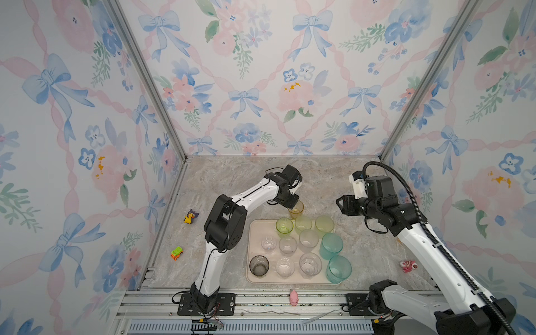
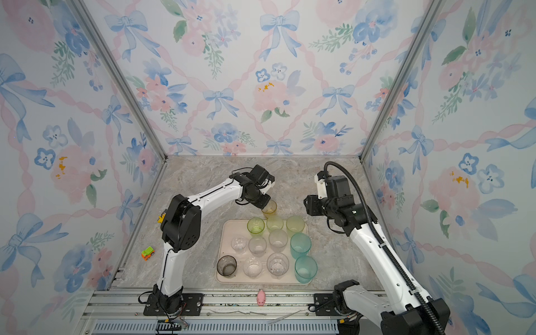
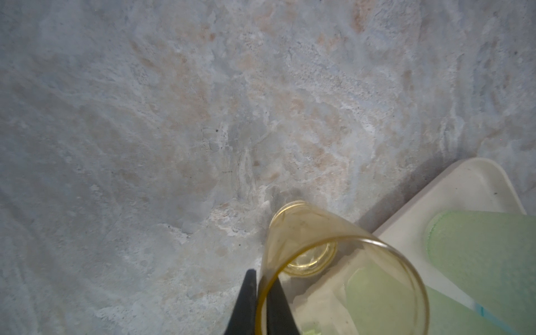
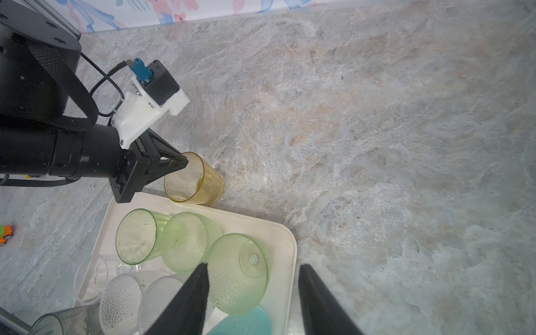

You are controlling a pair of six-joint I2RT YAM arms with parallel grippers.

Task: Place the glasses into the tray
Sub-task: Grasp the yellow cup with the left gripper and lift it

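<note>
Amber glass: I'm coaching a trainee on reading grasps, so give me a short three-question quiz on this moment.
1. True or false: the amber glass stands inside the tray.
2. The jaws of the left gripper are: A) wide open, B) shut on the amber glass's rim, C) shut on nothing.
3. Fill in: ___ tall teal glasses stand in the tray.
Key: 1 false, it is over the tabletop just outside the tray's far rim; 2 B; 3 two.
</note>
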